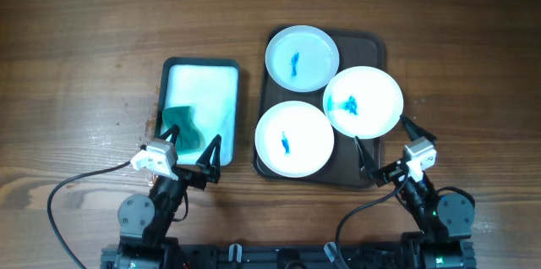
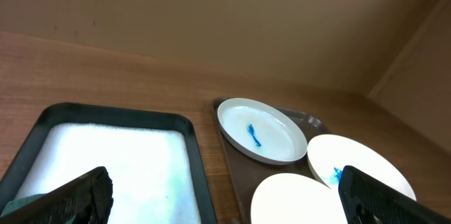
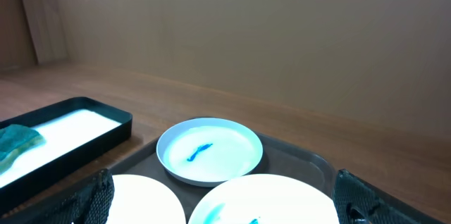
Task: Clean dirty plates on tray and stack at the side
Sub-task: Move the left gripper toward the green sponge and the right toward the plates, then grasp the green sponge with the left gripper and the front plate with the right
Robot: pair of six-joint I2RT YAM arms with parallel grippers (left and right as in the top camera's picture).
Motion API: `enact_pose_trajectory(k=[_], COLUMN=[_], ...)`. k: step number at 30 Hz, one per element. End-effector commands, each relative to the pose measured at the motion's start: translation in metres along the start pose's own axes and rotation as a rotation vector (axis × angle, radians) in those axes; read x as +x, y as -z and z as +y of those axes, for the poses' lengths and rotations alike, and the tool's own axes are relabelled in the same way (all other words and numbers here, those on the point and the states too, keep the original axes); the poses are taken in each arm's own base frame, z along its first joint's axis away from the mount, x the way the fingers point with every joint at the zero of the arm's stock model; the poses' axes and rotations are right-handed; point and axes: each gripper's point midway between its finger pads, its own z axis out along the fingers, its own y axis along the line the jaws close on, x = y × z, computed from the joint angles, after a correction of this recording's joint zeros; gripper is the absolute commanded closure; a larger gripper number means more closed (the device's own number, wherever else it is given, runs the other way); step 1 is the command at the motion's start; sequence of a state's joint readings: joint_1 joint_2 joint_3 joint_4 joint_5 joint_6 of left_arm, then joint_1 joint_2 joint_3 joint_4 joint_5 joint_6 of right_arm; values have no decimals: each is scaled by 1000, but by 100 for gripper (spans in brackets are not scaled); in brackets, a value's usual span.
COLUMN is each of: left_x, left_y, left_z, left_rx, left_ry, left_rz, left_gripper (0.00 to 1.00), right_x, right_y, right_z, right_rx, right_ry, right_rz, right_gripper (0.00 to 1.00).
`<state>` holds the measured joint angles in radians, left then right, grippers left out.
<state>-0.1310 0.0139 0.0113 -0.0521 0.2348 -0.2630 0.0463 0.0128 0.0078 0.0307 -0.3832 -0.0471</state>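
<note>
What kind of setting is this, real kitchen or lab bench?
Likely a lab bench staged for dishwashing: bare wooden table, blue-smeared plates on a brown tray, green sponge in a white tray. No sink or counter in view.

1. the bench [image 1: 84,49] is brown wood with the grain running left to right, seen from overhead.
2. a large dark brown tray [image 1: 370,49] lies flat on it, right of centre.
3. a smaller black-rimmed white tray [image 1: 211,91] lies just beside it on the left, apart from it, long side running away from the arms.
4. a black cable [image 1: 51,201] loops over the near left corner.
</note>
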Motion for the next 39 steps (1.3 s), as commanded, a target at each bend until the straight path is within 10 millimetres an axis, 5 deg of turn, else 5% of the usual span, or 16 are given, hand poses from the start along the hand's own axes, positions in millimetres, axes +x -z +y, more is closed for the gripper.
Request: enact_pose_trajectory(k=[1,4,9,15,20,26,39], left_x=[6,5,-49,-59,-56,-57,-96], left_y=[1,2,11,-2,-26,-44,5], left_z=[-17,-26,-41,-41,-34,-47,-26], left_rx=[102,148,152,-1,-136,-80,-242], left_ry=[-17,-21,-21,172,275,336,108], left_rz=[30,29,-80,320,659,760,576], left_gripper=[0,0,0,0,0,0,0], right_x=[-3,-26,-69,-103,-107,-108,-118], right_y=[0,3,15,10,-11,-24,-16], right_z=[4,24,43,40,31,33,42], right_rx=[-25,-139,-248,-249,-242,-280,-341], right_ry=[3,20,21,-184,-324,-408,-349], right_rz=[-15,-106,-139,147,411,460,420], right_gripper=[0,0,0,0,0,0,0])
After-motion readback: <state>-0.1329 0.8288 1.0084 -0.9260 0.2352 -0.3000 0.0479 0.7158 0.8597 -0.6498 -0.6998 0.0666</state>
